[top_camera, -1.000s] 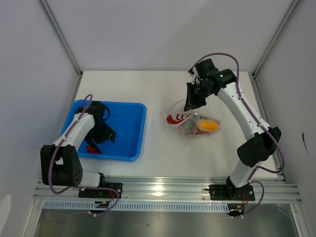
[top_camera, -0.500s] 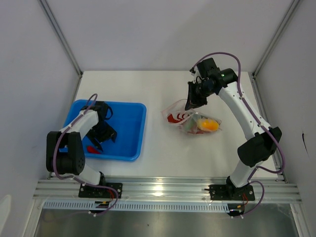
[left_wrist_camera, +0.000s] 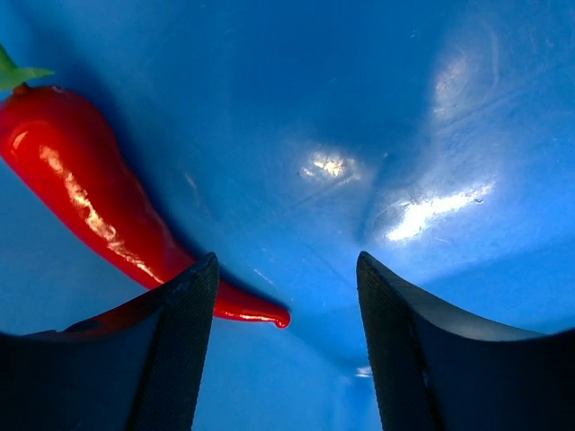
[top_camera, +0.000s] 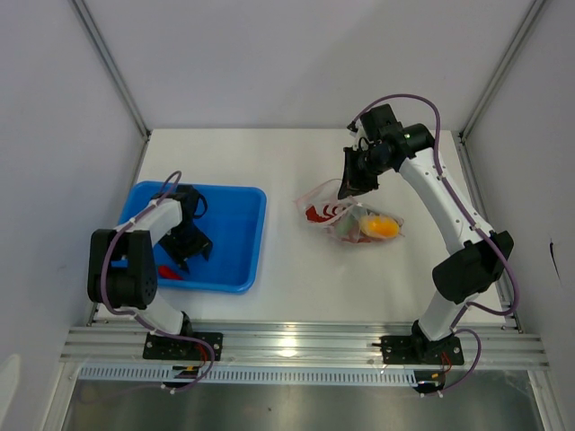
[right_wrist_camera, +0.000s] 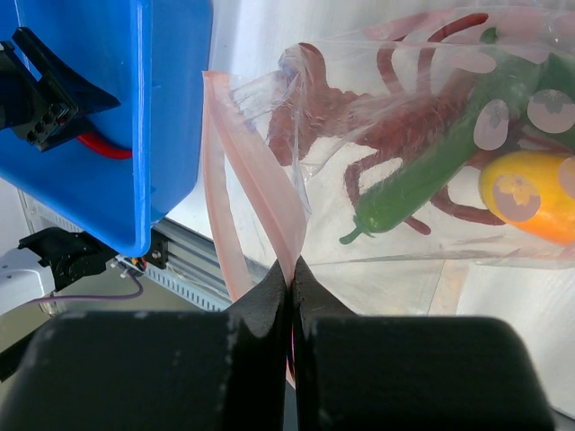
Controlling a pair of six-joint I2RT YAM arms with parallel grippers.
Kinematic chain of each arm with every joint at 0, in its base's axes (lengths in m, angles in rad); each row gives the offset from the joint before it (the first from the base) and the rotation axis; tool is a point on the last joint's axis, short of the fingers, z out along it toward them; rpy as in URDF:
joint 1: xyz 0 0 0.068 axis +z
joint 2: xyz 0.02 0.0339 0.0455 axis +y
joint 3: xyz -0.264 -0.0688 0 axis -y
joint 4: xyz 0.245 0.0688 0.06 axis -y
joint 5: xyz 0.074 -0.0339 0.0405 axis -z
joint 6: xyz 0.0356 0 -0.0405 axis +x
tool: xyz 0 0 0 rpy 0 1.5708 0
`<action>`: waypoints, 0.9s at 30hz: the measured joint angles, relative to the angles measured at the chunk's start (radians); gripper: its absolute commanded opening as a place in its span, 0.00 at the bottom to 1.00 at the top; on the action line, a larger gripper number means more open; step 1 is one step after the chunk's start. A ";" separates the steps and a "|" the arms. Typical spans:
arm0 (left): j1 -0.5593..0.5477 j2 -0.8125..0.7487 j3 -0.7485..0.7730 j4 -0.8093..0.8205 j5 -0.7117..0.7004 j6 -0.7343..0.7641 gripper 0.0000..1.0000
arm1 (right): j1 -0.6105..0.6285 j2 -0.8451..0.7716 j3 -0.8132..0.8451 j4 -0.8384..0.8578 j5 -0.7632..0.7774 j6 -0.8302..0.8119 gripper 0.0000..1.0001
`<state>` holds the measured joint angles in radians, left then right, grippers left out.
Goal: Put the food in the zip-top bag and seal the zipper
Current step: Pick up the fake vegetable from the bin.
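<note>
The zip-top bag [right_wrist_camera: 404, 135] lies on the white surface [top_camera: 287, 162], well right of the blue tray [top_camera: 238, 224]. A green pepper [right_wrist_camera: 431, 171], a yellow-orange fruit [right_wrist_camera: 530, 193] and some red pieces are already inside. The right hand [right_wrist_camera: 290, 269] is pinched closed on the pale pink zipper [right_wrist_camera: 256, 193] at the mouth. The left hand [left_wrist_camera: 286, 269] is spread open inside the tray, its jaws straddling the pointed tip of a red chili pepper [left_wrist_camera: 90, 206].

Handling, judged by appearance:
- Bag: thin, crinkly film, light and limp. It is likely to fold or slide under a push. The zipper strip looks like the stiffest part and is the best place to hold.
- Chili: small, glossy, probably hard and light. The tapered tip could slip out of a grip, so the thicker middle is the safer hold.

Markings: the bag carries a red printed figure and pale round spots. No brand, label or lettering can be read on the bag, tray or food.
</note>
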<state>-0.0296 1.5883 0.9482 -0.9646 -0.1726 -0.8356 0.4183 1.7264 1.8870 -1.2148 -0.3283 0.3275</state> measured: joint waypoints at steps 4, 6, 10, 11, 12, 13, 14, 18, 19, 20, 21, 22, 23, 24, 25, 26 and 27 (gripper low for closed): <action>0.000 0.002 -0.003 0.015 -0.003 0.001 0.62 | 0.000 0.000 0.000 0.000 0.000 0.000 0.00; 0.000 0.002 -0.008 0.022 -0.005 0.001 0.61 | 0.000 0.000 0.000 0.000 0.000 -0.001 0.00; 0.000 0.002 -0.014 0.034 -0.006 0.002 0.59 | 0.000 0.000 0.000 0.000 0.001 -0.004 0.00; 0.000 0.002 -0.014 0.038 -0.006 0.002 0.59 | 0.000 0.000 0.000 0.000 0.001 -0.006 0.00; 0.000 0.003 -0.014 0.040 -0.006 0.002 0.59 | 0.000 0.000 0.000 0.000 0.001 -0.006 0.00; 0.000 0.005 -0.014 0.042 -0.006 0.002 0.58 | 0.000 0.000 0.000 0.000 0.001 -0.006 0.00; 0.000 0.007 -0.014 0.043 -0.006 0.002 0.58 | 0.000 0.000 0.000 0.000 0.002 -0.007 0.00; 0.000 0.022 -0.014 0.050 -0.005 0.004 0.59 | -0.001 0.000 0.000 0.000 0.003 -0.007 0.00; 0.000 0.023 -0.013 0.050 -0.005 0.006 0.60 | -0.001 0.000 0.000 0.000 0.003 -0.007 0.00; 0.000 0.023 -0.013 0.050 -0.005 0.007 0.62 | -0.002 0.000 0.000 0.000 0.003 -0.007 0.00; 0.000 0.024 -0.013 0.050 -0.005 0.007 0.62 | -0.002 0.000 0.000 0.000 0.003 -0.007 0.00; 0.000 0.024 -0.013 0.050 -0.005 0.007 0.63 | -0.002 0.000 0.000 0.000 0.004 -0.007 0.00; 0.000 0.024 -0.013 0.049 -0.005 0.007 0.63 | -0.002 0.000 0.000 0.000 0.006 -0.007 0.00; 0.000 0.025 -0.013 0.049 -0.005 0.007 0.63 | -0.002 0.000 0.000 0.000 0.007 -0.007 0.00; 0.000 0.026 -0.013 0.049 -0.005 0.007 0.64 | -0.002 0.000 0.000 0.000 0.007 -0.007 0.00; 0.000 0.027 -0.013 0.048 -0.005 0.008 0.65 | -0.003 0.000 0.000 0.000 0.007 -0.007 0.00; 0.000 0.028 -0.012 0.047 -0.005 0.008 0.65 | -0.003 0.000 0.000 0.000 0.007 -0.007 0.00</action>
<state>-0.0296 1.6161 0.9363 -0.9176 -0.1776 -0.8280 0.4156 1.7264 1.8870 -1.2148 -0.3210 0.3202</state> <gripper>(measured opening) 0.634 0.003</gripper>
